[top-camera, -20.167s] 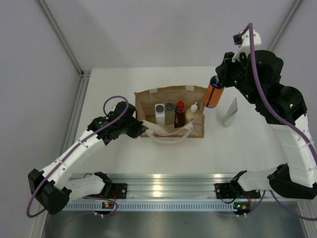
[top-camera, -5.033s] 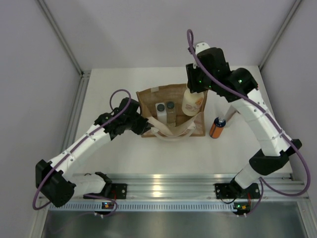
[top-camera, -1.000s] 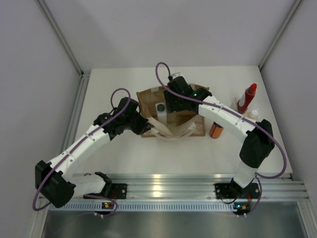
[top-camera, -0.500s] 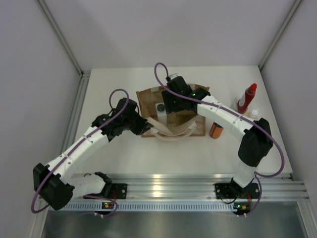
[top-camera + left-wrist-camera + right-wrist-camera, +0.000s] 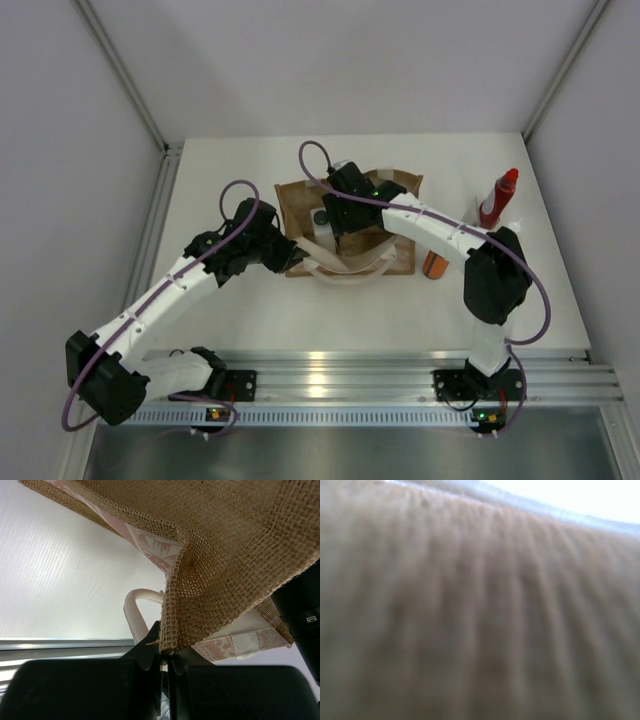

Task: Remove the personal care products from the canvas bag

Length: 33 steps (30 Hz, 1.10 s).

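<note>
Top external view: a white rectangular table [image 5: 230, 300] is being occupied at its middle by a tan-brown woven canvas bag [image 5: 295, 205] with cream looped handles [image 5: 350, 270], its mouth being turned upward. The bag's left near rim is being pinched by the left gripper [image 5: 165, 656]. As the left wrist view shows, the jaws are being pressed fully together on the burlap edge. The right gripper [image 5: 339, 230] is being held down inside the bag's open mouth. How far its jaws are being spread cannot be told, since the right wrist view is being filled by blurred tan weave, and nothing can be made out in its grasp. A red bottle with a red cap [image 5: 497, 200] is being stood upright near the table's right edge, well apart from the bag. An orange bottle [image 5: 433, 265] is being stood on the table just right of the bag, partly hidden by the right arm. A white squarish bottle with a dark cap [image 5: 321, 217] is being contained in the bag, just left of the right gripper.
</note>
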### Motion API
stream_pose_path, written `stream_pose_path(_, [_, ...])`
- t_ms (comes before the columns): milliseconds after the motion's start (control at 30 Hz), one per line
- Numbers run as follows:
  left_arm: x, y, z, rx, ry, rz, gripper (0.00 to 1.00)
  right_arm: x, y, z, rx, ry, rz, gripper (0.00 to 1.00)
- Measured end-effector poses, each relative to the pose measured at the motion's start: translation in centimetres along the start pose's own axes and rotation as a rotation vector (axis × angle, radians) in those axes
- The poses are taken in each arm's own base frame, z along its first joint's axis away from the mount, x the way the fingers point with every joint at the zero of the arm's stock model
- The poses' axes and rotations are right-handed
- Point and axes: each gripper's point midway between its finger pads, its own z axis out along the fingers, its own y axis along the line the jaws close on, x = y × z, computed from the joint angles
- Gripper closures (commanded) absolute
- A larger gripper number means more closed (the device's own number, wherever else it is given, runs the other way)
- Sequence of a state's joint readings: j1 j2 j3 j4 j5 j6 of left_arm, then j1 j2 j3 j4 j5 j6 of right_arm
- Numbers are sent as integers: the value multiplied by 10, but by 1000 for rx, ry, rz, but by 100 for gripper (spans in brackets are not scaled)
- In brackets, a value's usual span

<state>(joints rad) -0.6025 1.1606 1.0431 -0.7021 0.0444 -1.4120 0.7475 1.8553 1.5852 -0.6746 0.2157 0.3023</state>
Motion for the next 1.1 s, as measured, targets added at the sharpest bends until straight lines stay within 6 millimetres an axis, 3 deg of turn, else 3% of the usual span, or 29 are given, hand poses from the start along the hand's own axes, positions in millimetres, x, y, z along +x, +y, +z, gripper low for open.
stream_pose_path(200, [0,0,0,0,0,0,100,-5,-3,10,3,-15,0,50])
stream_pose_path(233, [0,0,0,0,0,1,100,-6,-4,12,4,-19,4,57])
stream_pose_path(400, [0,0,0,0,0,2,100,-9,-6,15,-1,-28,3,73])
stream_pose_path(567, [0,0,0,0,-1,1,100,-10,-7,16,-5,-53,-5,100])
stream_pose_path(867, [0,0,2,-4,3,7,100,-10,-16,6,22,-68,-24,100])
stream_pose_path(1100, [0,1,2,-6,3,6,100,-33,-30,-35,50,-163,-24,100])
